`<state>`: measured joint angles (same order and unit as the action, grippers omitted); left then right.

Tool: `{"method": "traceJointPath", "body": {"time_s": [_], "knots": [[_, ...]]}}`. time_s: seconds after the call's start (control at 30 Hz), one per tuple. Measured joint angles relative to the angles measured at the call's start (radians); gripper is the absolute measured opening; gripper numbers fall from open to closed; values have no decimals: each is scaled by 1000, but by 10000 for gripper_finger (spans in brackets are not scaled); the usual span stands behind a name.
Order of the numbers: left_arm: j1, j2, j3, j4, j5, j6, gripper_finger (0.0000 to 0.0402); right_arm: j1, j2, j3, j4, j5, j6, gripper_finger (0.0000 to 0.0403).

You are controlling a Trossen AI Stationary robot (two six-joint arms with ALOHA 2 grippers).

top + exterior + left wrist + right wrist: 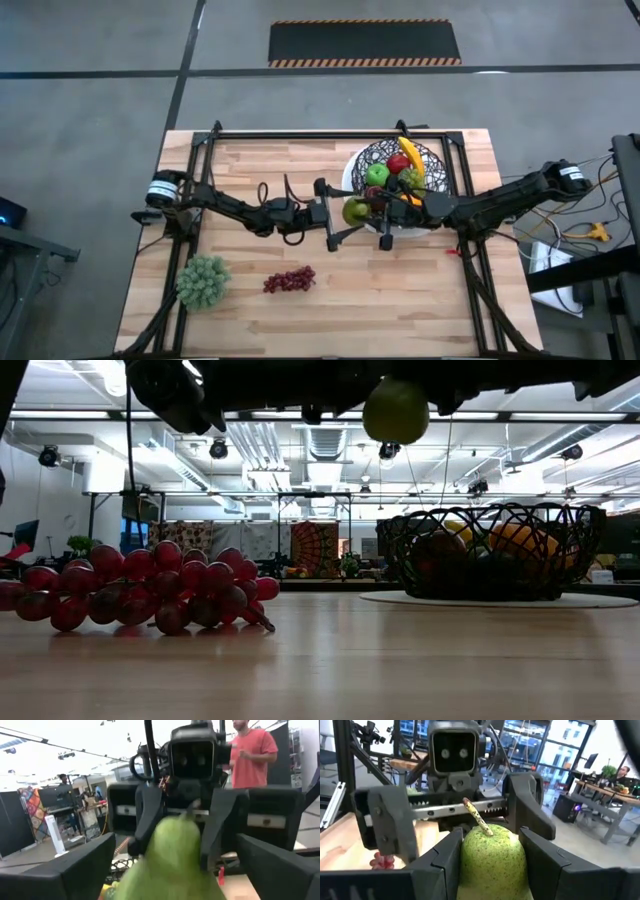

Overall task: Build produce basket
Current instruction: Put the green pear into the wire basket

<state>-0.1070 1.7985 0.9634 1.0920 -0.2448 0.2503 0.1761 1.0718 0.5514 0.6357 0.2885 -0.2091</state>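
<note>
A green pear [355, 211] hangs high over the table's middle, just left of the basket [432, 160]; it also shows in the low view [397, 410]. My right gripper [490, 855] comes from the right and is shut on it. My left gripper [175, 870] faces it from the left, open wide, with a finger [390, 825] on either side of the pear and not touching it. The black wire basket holds a banana [409, 150], a red apple [398, 164], a green apple [377, 175] and other produce. Purple grapes [289, 280] lie on the table. My right gripper pinches the pear's two sides [465, 852] between its two fingers. The fingers come level from the table's right side. The pear sits upright, its stem [477, 816] up, lifted clear of the table.
A frilly pale-green leafy bunch [203, 281] lies at the near left, beside the grapes. The basket stands on its white plate [350, 172] at the far right. A black frame [300, 133] runs round the table. People stand in the room beyond.
</note>
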Motion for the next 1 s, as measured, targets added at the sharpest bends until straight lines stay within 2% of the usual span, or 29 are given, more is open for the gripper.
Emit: {"method": "traceJointPath", "body": {"time_s": [0.23,0.57,0.67,0.8,1.0], "knots": [[0,-2,-6,-10,-8,7,380,0,-17,0,-69,25,55,157],[2,-58,-12,-117,-25,99,379,0,-136,0,-384,318,207,157],[3,-88,-22,-142,-28,134,379,0,-180,0,-498,451,261,157],[2,-143,-35,-170,-92,204,379,-7,-238,0,-613,610,324,157],[2,-235,-46,-264,-187,280,379,-89,-295,2,-689,626,438,157]]}}
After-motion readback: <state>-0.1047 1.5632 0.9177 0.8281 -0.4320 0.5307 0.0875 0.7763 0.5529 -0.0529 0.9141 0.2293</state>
